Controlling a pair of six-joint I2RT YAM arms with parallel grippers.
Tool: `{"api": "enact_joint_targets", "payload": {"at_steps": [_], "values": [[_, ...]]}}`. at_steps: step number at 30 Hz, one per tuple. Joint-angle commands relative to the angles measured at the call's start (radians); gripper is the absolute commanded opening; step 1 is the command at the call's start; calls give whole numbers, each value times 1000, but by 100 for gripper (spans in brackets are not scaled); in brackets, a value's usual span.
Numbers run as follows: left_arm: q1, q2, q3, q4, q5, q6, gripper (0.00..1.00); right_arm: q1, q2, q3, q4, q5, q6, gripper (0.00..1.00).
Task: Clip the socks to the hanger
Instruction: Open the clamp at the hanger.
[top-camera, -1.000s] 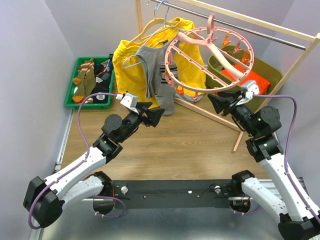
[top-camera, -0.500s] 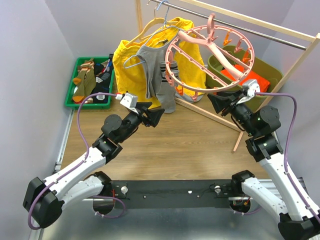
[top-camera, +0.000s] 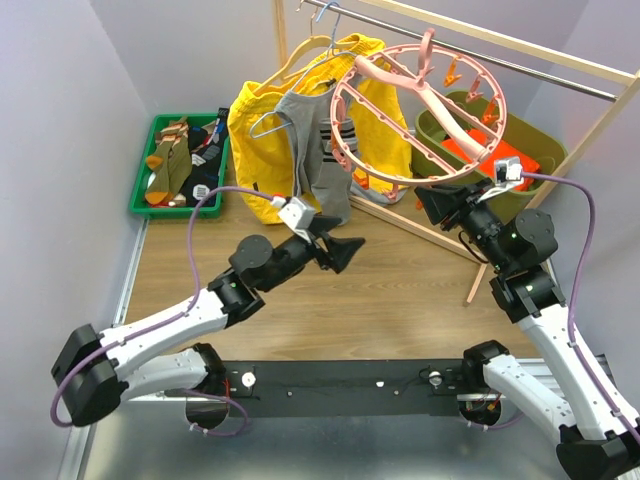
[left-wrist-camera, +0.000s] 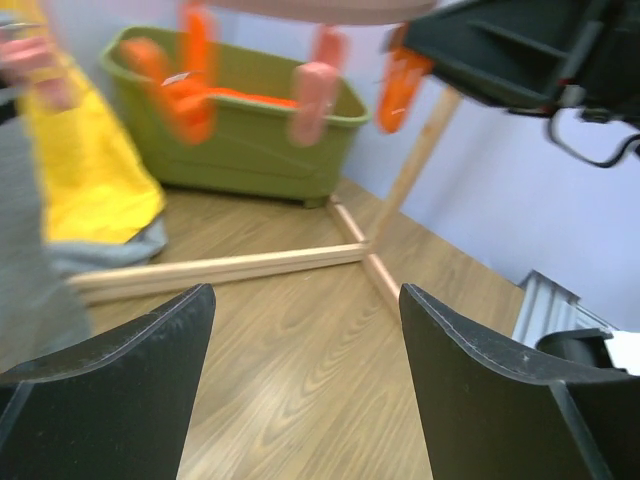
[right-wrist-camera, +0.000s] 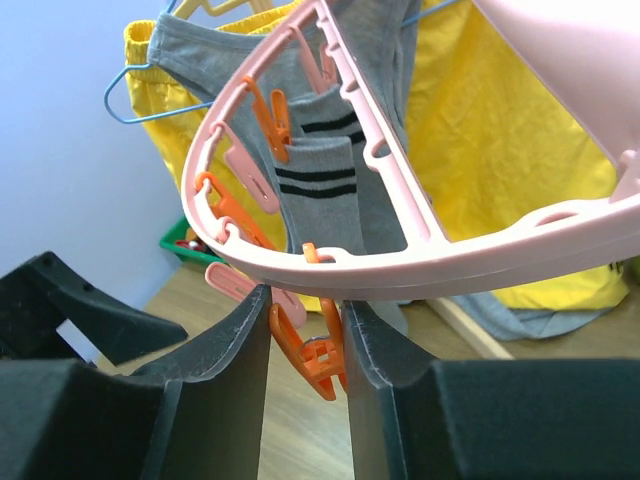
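Top external view: a shallow green plastic tray (top-camera: 172, 212) at 10 o'clock holds the socks, olive-brown ones with orange heels (top-camera: 165, 160) beside black-grey ones (top-camera: 205, 150). An olive-green plastic tub (top-camera: 538, 150) at 2 o'clock holds orange cloth (top-camera: 500, 155).

The large round pink plastic hanger (top-camera: 430, 102) hangs by its hook from the metal rail (top-camera: 520, 62) at 12 o'clock. Its ring is tilted, with the lower rim dipping toward 4 o'clock.

The right gripper (top-camera: 432, 203) reaches up under that low rim. In the right wrist view its fingers are pressed in on an orange clip (right-wrist-camera: 310, 355).

The left gripper (top-camera: 345, 252) points toward 3 o'clock over bare wooden tabletop (top-camera: 390, 300), spread wide with nothing between its fingers. Walls close off 9 and 3 o'clock, and the rack's wooden base bar (top-camera: 420, 228) crosses near the right arm.
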Motion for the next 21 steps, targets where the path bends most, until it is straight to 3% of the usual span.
{"api": "enact_joint_targets", "payload": {"at_steps": [1, 8, 21], "values": [[-114, 112, 105, 128, -71, 100, 84, 6, -4, 34, -69, 78, 142, 9], [-188, 305, 271, 169, -125, 195, 84, 6, -18, 44, -118, 106, 211, 9], [-223, 505, 464, 183, -156, 266, 79, 6, -40, 39, -129, 103, 271, 9]]}}
